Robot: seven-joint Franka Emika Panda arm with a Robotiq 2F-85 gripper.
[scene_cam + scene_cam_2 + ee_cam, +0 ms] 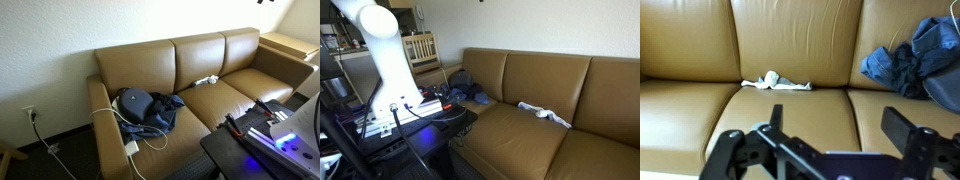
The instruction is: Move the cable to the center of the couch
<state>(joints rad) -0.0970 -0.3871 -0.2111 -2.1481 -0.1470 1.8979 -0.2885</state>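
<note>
The tan leather couch (200, 60) shows in both exterior views and in the wrist view (790, 120). The thin white cable (152, 137) lies looped around a dark blue bag (140, 103) on the end seat, and its white block (131, 147) sits at the seat's front edge. My gripper (838, 125) is open and empty. It is held high above the couch, facing the middle seat and far from the cable. The bag also shows in the wrist view (915, 60). I cannot make out the gripper in the exterior views.
A small crumpled white item (205, 80) lies at the back of the middle seat and also shows in the wrist view (775, 83). A light wooden side table (290, 45) stands beyond the far armrest. A black cord (38, 130) hangs from the wall outlet. The robot's stand (260, 135) is in front of the couch.
</note>
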